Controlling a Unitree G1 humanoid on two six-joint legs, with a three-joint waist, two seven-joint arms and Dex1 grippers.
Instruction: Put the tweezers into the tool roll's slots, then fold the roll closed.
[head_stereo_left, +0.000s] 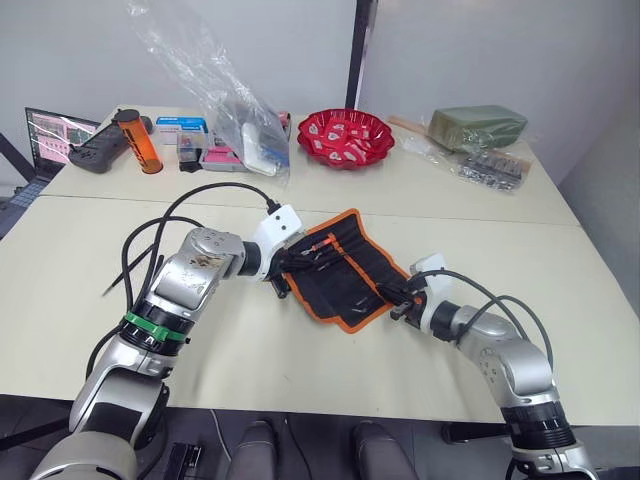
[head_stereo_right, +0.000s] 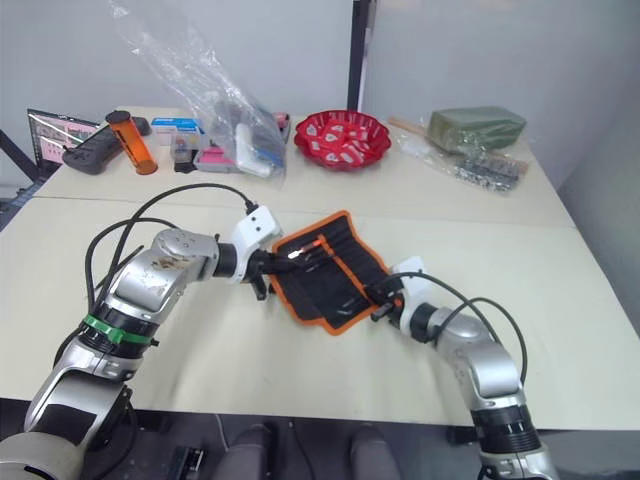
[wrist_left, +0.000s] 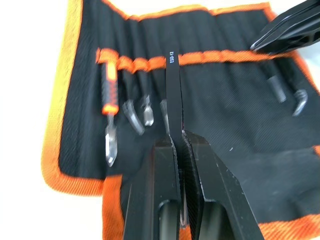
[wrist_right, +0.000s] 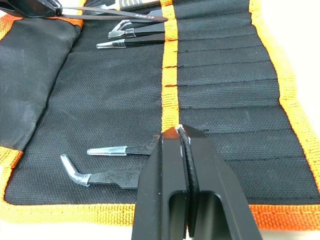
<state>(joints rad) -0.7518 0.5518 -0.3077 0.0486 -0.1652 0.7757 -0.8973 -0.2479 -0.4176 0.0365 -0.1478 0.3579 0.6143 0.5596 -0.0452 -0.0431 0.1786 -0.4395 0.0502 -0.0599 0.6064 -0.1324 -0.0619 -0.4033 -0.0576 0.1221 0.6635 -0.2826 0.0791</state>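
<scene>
Both arms meet over the tool roll (head_stereo_left: 343, 268), spread open on my table (head_stereo_left: 300, 360). My left gripper (wrist_left: 176, 142) pinches tweezers (wrist_left: 172, 90) at the slots (wrist_left: 145, 62); my right gripper (wrist_right: 181, 134) is pressed together.

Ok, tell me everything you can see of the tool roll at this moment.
The tool roll lies unrolled on the table: black woven fabric, orange edge binding, an orange band across narrow slots. Several tweezers already sit in them. The left gripper holds one black tweezer at a slot; the right gripper pins the opposite side.
</scene>
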